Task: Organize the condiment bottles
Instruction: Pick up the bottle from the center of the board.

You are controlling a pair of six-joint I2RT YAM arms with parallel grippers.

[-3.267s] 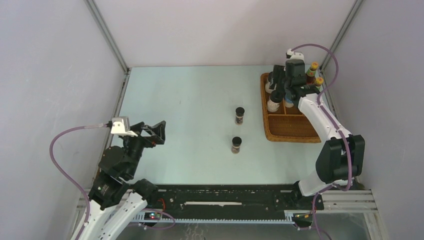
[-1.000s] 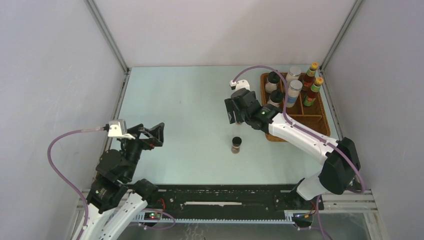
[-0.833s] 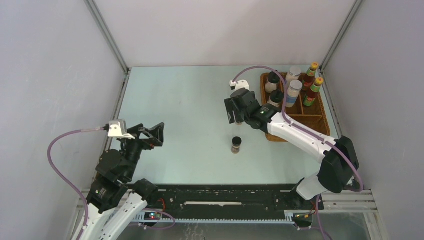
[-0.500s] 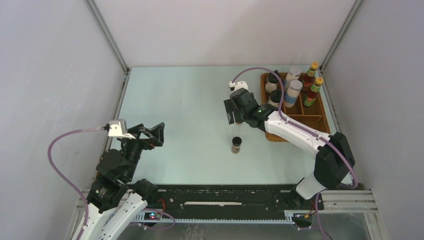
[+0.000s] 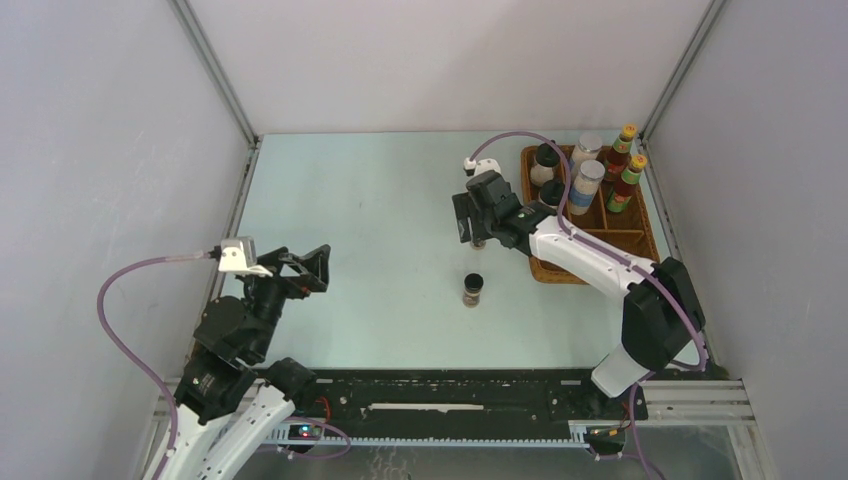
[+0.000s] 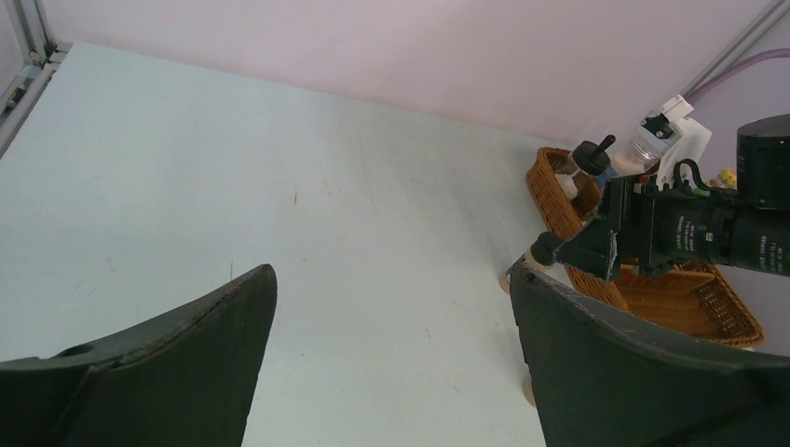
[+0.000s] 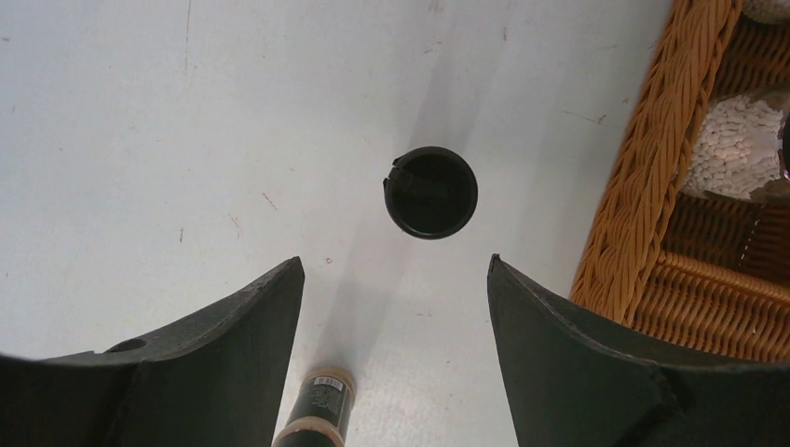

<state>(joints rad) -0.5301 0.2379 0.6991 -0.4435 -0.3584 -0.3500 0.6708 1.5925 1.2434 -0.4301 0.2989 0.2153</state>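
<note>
Two tiny dark jars stand on the table left of the tray. My right gripper (image 5: 474,232) hovers open just above the farther one and hides it in the top view. In the right wrist view that jar's black lid (image 7: 430,193) lies just ahead of my open right gripper (image 7: 395,261). The nearer tiny jar (image 5: 473,290) (image 7: 321,410) stands free. In the wicker tray (image 5: 648,225) stand two black-lidded white jars (image 5: 545,160), two silver-lidded jars (image 5: 586,180) and two red sauce bottles (image 5: 630,178). My left gripper (image 5: 318,268) (image 6: 392,270) is open and empty at the near left.
The tray's woven rim (image 7: 643,186) runs close on the right of my right gripper. The right arm (image 5: 590,262) reaches across the tray's near-left corner. Enclosure walls and metal posts (image 5: 215,75) bound the table.
Earlier the right gripper was at the tray's bottles; it moved left over the farther tiny jar. In the last second it shifted slightly right. The left arm stayed still.
</note>
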